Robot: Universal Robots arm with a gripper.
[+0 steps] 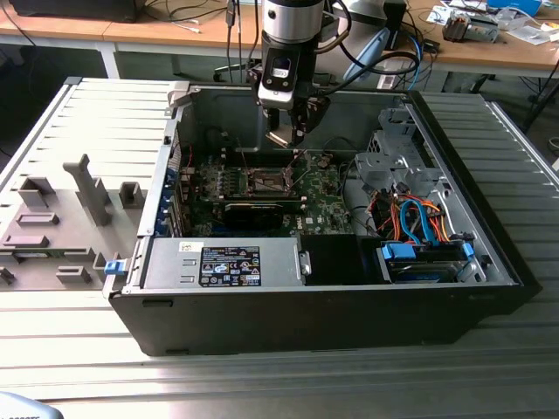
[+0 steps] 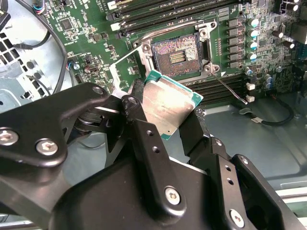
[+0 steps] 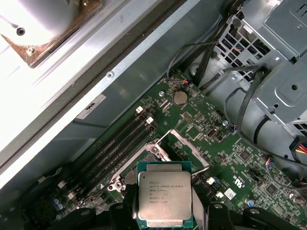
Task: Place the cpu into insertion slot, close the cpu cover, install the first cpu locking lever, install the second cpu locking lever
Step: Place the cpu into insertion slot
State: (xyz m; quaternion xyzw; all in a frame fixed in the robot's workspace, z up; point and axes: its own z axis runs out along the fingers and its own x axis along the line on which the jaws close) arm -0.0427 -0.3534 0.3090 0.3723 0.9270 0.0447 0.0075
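My gripper is shut on the cpu, a silver-faced square chip with a green edge, gripped on two opposite sides by the black fingers. In the first wrist view the cpu hangs in front of the green board. The insertion slot lies uncovered beyond the chip, its dark contact field showing. The cpu cover stands swung open at the slot's side. A thin locking lever sticks out, unlatched, beside the slot. In the exterior view my gripper hovers inside the computer case, above the insertion slot.
The open computer case walls in the board. A long black card lies in front of the slot. A drive cage with orange and blue cables stands on the exterior view's right. A grey fixture tray sits on the exterior view's left.
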